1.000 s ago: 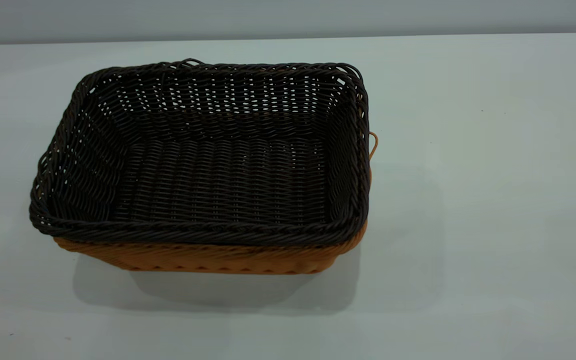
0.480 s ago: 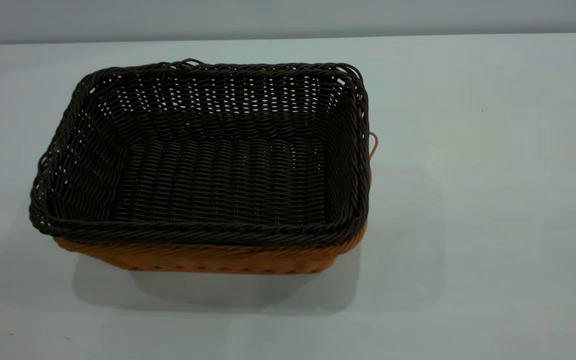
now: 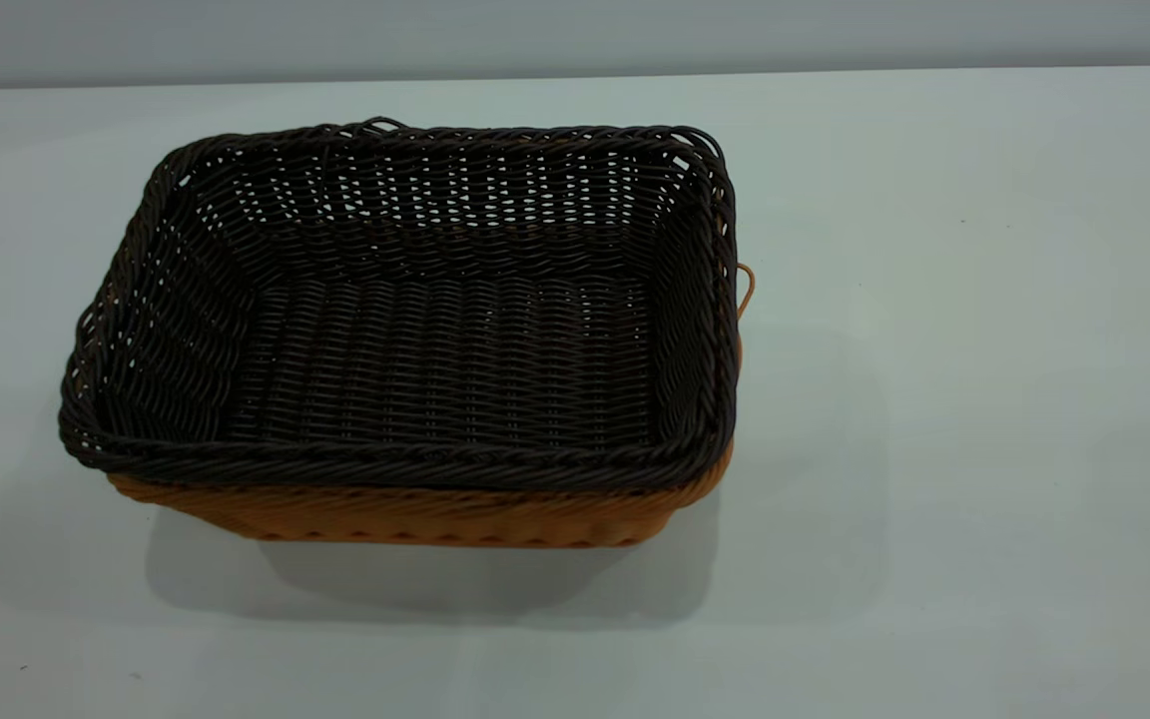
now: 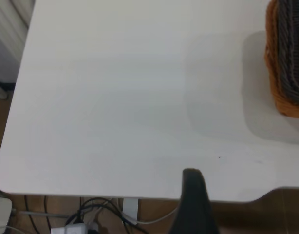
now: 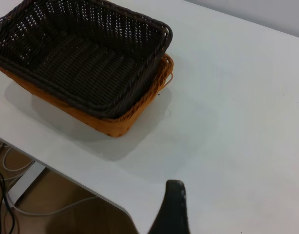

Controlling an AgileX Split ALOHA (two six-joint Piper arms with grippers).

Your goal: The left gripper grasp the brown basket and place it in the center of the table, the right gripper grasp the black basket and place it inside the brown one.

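Resting on white table (image 3: 984, 399): black basket (image 3: 415, 330) nested in brown basket (image 3: 415, 514); claw states indiscernible.

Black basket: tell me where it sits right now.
In the exterior view the black basket sits nested inside the brown basket, left of centre on the table, with no claw touching it.

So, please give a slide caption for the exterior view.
Black basket nested inside brown basket on the white table.

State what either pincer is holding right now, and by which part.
Nothing is held. The black basket sits nested in the brown basket, and both pincers are clear of them.
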